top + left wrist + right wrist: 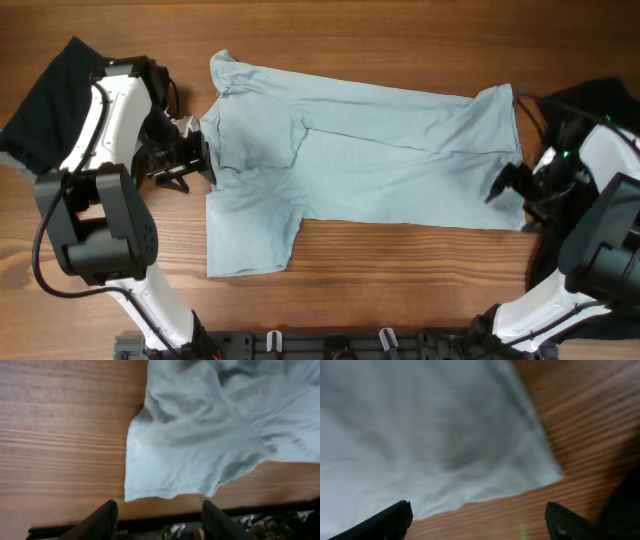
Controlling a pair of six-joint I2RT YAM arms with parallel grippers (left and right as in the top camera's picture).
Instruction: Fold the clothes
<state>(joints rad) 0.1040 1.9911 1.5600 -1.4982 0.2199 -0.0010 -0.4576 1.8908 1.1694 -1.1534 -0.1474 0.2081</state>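
Left end effector [157, 520], parted, beside T-shirt [210, 435]; dark garment [50, 90] overhead only.

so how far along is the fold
Early. Done: shirt spread flat on the table, upper sleeve apparently folded in. In hand: nothing gripped; left fingers open by the collar, right fingers open at the hem corner. Left: lower sleeve sticks out, body's lower side unfolded, dark clothes wait aside.

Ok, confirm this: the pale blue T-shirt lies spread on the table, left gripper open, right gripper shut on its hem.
Wrong on one point: the right gripper is open too, holding nothing, as the right wrist view shows. The rest holds.
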